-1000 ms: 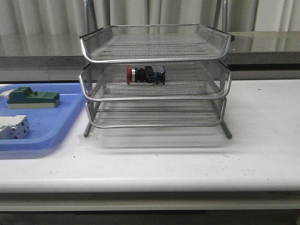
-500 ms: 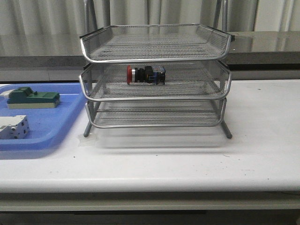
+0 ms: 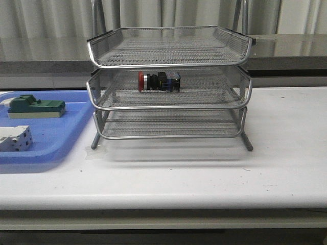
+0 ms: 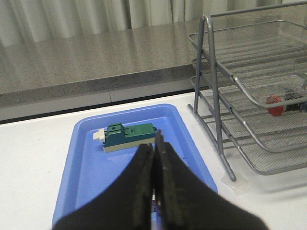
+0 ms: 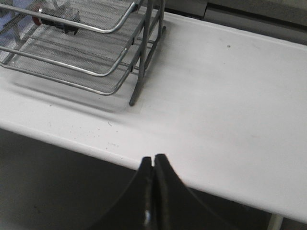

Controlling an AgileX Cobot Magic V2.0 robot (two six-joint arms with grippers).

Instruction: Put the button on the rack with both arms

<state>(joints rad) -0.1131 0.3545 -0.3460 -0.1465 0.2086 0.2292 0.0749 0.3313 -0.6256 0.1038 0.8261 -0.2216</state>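
The red-capped push-button switch (image 3: pixel 159 81) lies on its side in the middle tier of the three-tier silver wire-mesh rack (image 3: pixel 169 84). The black left gripper (image 4: pixel 154 146) is fully closed and empty above the blue plastic tray (image 4: pixel 86 167). The black right gripper (image 5: pixel 153 160) is fully closed and empty over the white table's (image 5: pixel 230 105) edge.

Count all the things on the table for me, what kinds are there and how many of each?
Wire racks: 1, the rack
Red push-buttons: 1, the button, lying on the rack's middle tier
Blue trays: 1, the blue tray
Green blocks: 1, the green block, in the tray
White switch blocks: 1, the white block, in the tray
Total: 5
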